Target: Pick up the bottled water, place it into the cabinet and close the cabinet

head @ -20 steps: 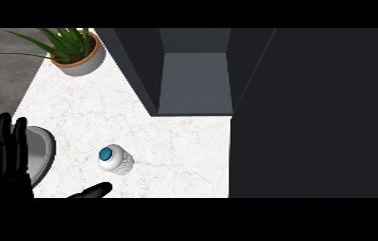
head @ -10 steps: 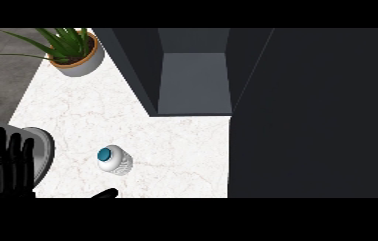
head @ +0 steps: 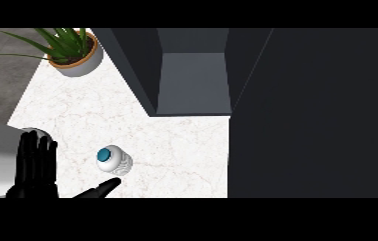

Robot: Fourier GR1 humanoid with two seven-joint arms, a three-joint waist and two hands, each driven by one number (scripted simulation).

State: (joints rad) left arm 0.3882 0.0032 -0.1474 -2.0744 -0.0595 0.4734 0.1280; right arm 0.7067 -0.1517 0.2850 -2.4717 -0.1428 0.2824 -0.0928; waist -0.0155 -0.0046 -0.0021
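Note:
The bottled water (head: 115,160) stands upright on the white marble counter (head: 177,145), seen from above with its blue cap (head: 104,155) showing. My left hand (head: 35,167) is at the lower left, open with its fingers straight, just left of the bottle. Its thumb (head: 101,188) points up at the bottle's base and stops short of it. The dark cabinet (head: 193,82) stands open beyond the bottle, and its door (head: 303,115) swings out along the right. My right hand does not show.
A potted plant (head: 74,55) sits at the counter's far left corner. A grey round object (head: 35,131) lies at the left edge, partly hidden behind my left hand. The counter's left edge runs diagonally from the plant down to it.
My left hand has shifted right, nearer the bottle, and now covers more of the grey round object. The bottle and cabinet have not moved.

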